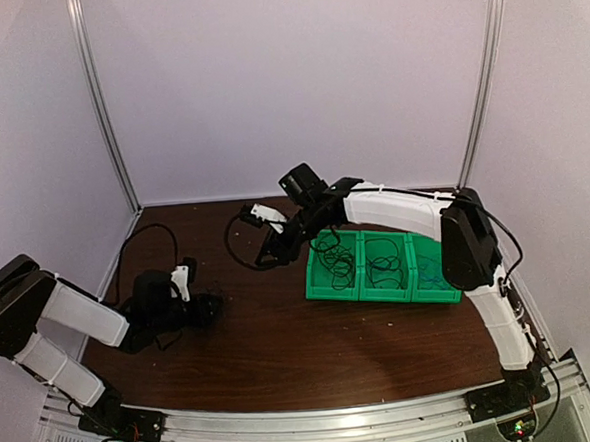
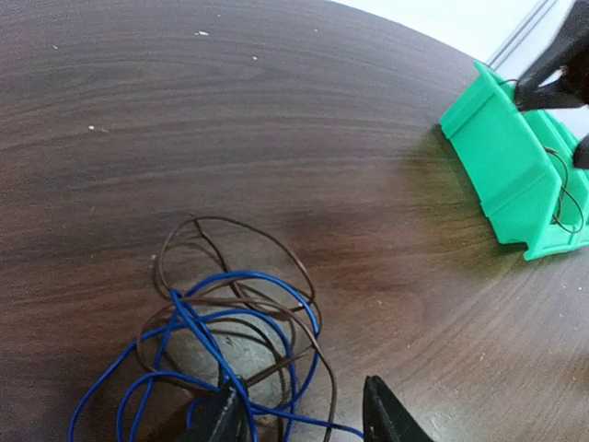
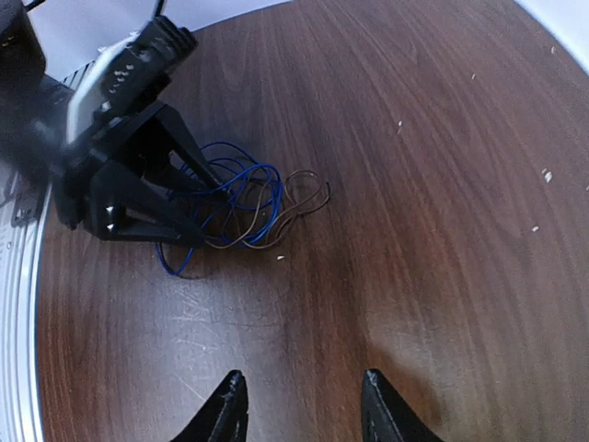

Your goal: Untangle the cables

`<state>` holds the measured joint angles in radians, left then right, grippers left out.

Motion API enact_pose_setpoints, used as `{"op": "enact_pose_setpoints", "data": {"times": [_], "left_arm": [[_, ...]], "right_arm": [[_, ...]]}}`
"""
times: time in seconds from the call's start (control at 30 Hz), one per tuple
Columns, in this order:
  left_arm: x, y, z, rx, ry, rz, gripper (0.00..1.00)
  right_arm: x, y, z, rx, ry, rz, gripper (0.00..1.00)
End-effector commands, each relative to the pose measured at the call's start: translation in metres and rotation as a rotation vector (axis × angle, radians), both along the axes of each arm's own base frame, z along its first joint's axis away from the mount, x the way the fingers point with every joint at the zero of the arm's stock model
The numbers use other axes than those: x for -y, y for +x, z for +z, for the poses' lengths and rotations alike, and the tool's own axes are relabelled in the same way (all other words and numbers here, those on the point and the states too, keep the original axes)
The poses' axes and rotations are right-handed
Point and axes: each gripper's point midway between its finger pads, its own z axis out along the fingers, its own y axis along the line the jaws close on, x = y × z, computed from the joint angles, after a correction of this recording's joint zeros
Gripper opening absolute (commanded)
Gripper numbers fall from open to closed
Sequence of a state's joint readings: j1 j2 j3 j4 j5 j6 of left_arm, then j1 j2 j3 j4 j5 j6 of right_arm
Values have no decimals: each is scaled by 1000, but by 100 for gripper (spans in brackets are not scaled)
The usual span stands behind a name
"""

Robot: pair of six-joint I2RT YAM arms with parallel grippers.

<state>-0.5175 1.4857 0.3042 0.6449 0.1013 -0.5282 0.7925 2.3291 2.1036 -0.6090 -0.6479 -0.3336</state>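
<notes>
The cables are a loose tangle of one blue wire [image 2: 241, 279] and thin brown wires [image 2: 262, 238] lying on the dark wooden table. The same tangle [image 3: 250, 197] shows in the right wrist view, with the left gripper's fingers [image 3: 184, 198] reaching into it. My left gripper [image 2: 299, 419] is down at the tangle's near edge, jaws apart, one finger [image 2: 221, 416] on the wires and a blue strand running across the gap. My right gripper [image 3: 304, 405] hovers above bare table, open with nothing between its fingers. From above, the left gripper [image 1: 205, 309] covers the tangle.
A green three-compartment bin [image 1: 324, 284] stands right of centre with thin dark cables [image 1: 383, 266] inside; its corner [image 2: 502, 152] shows in the left wrist view. The right gripper [image 1: 265, 253] hangs just left of the bin. White walls and metal posts close in the table.
</notes>
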Motion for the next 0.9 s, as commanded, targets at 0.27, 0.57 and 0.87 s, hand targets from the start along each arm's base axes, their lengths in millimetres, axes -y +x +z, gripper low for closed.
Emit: {"op": "enact_pose_setpoints", "data": {"times": [0.27, 0.57, 0.87], "left_arm": [[17, -16, 11, 49, -115, -116, 39], [12, -22, 6, 32, -103, -107, 38], [6, -28, 14, 47, -95, -99, 38]], "right_arm": [[-66, -19, -38, -250, 142, -24, 43], [-84, -17, -52, -296, 186, -22, 45], [-102, -22, -71, -318, 193, -42, 41]]}}
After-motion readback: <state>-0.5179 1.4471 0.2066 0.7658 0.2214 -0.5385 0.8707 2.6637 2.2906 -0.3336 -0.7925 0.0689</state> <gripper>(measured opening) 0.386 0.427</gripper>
